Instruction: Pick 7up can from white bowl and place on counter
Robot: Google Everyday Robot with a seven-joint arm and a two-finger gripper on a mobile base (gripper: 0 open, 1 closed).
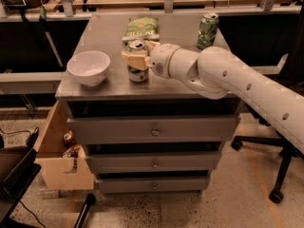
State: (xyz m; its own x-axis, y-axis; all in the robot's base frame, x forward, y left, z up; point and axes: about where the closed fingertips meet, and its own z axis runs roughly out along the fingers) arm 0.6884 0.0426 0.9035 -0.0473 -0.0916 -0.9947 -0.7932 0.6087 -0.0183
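Note:
The 7up can (138, 73) stands upright on the grey counter (185, 85), just right of the white bowl (89, 68), which is empty. My gripper (136, 56) reaches in from the right and is opening around the can, with one cream finger (133, 61) across its front and the other behind it. The can's base appears to rest on the counter top. The white arm stretches off to the lower right.
A darker green can (208, 30) stands at the counter's back right and a green snack bag (141, 28) lies at the back middle. A wooden box (56, 158) holding a red can hangs at the cabinet's left. A chair base (280, 186) stands at right.

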